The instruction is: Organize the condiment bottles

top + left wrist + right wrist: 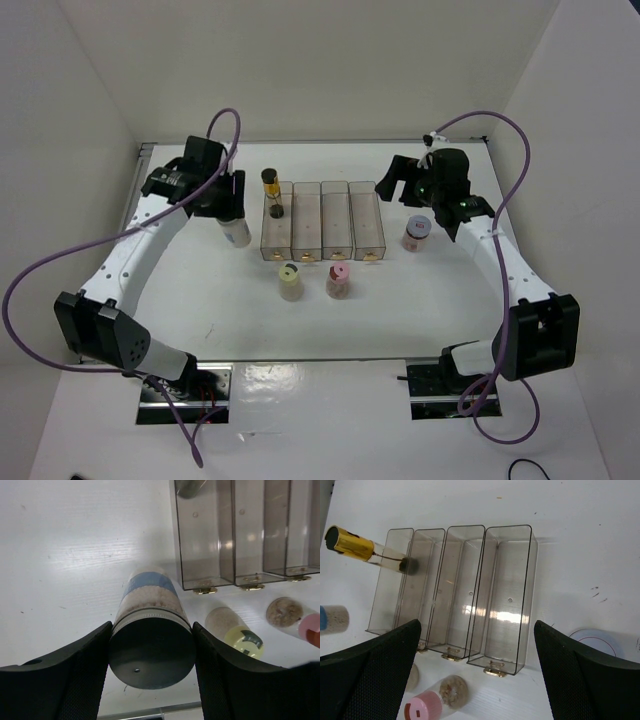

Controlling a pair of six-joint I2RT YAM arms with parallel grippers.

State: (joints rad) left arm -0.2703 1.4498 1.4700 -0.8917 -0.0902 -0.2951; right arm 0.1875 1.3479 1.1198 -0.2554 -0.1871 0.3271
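Five condiment bottles in view. My left tool [151,652] pinches white grey-lidded bottle [149,605] at lid, both fingers touching it, just left of four clear bins [322,220]. Dark gold-banded bottle [271,192] stands in leftmost bin. Beige yellow-lidded bottle [290,281] and brown pink-lidded bottle [339,280] upright on counter [200,300], just before bins. My right tool [477,630] spread wide, right of bins. Reddish-brown jar [416,233] on counter near rightmost bin.

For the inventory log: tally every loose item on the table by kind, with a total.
Condiment bottles: 5 (gold-banded, grey-lidded, yellow-lidded, pink-lidded, reddish jar)
Clear bins: 4
Total: 9
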